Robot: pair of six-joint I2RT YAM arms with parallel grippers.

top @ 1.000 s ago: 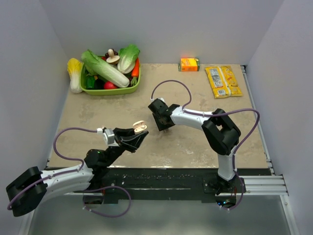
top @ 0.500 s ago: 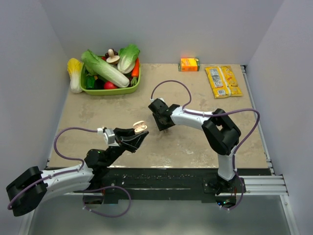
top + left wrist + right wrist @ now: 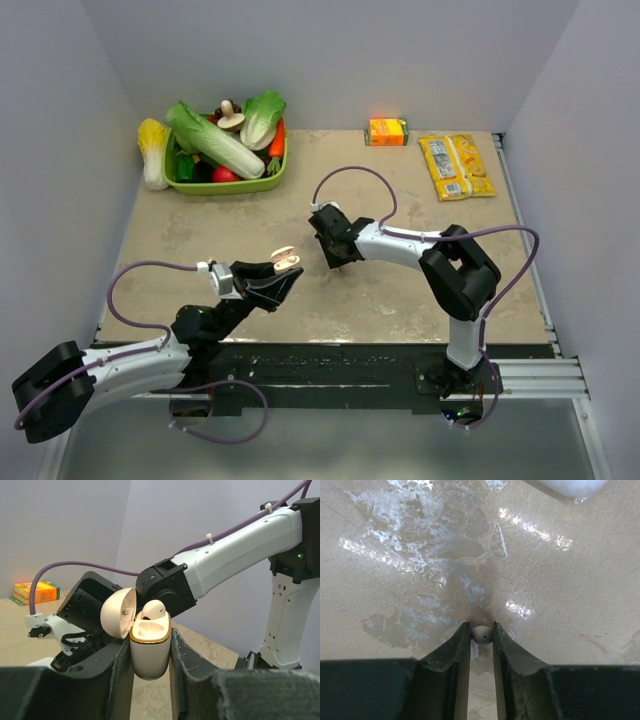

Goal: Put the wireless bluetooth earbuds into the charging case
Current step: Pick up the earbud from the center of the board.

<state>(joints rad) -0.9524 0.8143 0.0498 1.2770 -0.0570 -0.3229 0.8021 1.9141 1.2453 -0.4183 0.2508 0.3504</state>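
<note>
- Earbud number one (image 3: pixel 152 610) sits in the open charging case (image 3: pixel 150 655).
- Earbud number two (image 3: pixel 481 634) is low at the tabletop (image 3: pixel 395 580), at about 3 o'clock from the case.
- The right arm (image 3: pixel 400 240) has shifted a little toward 3 o'clock; the left arm (image 3: pixel 130 360) has stayed put. I think the pick-up is only starting.
- The right gripper (image 3: pixel 481 630) is nearly closed, pinching earbud number two.
- The left gripper (image 3: pixel 150 641) squeezes the case and holds it up in the air.
</note>
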